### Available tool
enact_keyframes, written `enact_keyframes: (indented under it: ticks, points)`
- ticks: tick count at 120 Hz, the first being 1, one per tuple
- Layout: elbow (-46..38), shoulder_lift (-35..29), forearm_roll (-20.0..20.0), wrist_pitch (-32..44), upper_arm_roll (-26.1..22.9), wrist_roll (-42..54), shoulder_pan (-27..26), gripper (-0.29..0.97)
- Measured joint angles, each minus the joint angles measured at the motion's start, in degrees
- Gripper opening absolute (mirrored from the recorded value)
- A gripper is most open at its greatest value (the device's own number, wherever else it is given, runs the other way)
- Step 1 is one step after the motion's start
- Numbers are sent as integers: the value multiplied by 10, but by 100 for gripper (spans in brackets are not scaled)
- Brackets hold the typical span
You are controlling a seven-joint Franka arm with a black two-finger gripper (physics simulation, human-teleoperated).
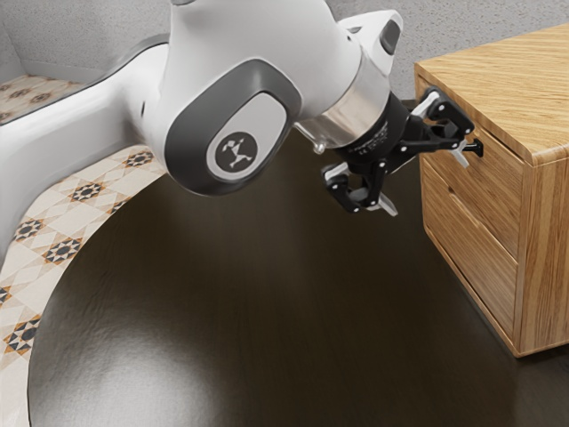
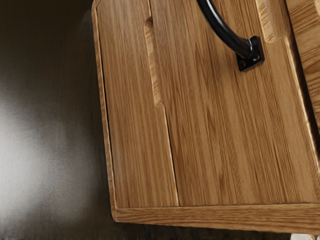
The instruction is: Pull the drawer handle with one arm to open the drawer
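Standing beside the dark round table (image 1: 267, 311), I note a wooden cabinet (image 1: 507, 80) at the exterior view's right edge, with two drawer fronts stacked on the face turned toward the arm. The top drawer (image 1: 489, 182) sits above the lower drawer (image 1: 471, 249). No drawer interior is exposed, and the top front appears about level with the one below it.

The white arm (image 1: 222, 80) enters from the exterior view's upper left and reaches to the cabinet face. Its black gripper (image 1: 425, 182) is released, with the fingers spread wide and nothing seen clamped between them. The upper finger (image 1: 444, 120) lies close against the top drawer's front near its upper edge. The lower finger (image 1: 356, 191) hangs over the table, apart from the cabinet. Contact between the upper finger and the wood cannot be confirmed.

The wrist view shows the drawer handle (image 2: 227, 32), a black curved bar. One end is fixed to the wood grain by a small square black plate (image 2: 250, 54).

Patterned floor tiles (image 1: 62, 231) border the table at the exterior view's left.
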Motion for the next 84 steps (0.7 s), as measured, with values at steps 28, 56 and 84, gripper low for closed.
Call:
enact_keyframes:
  ticks: [28,56,84]
  points:
    - [-19,-16,-1,4,28,5,-26,68]
    - [-17,0,1,5,48,8,1,68]
    - [-3,18,6,6,48,11,69,68]
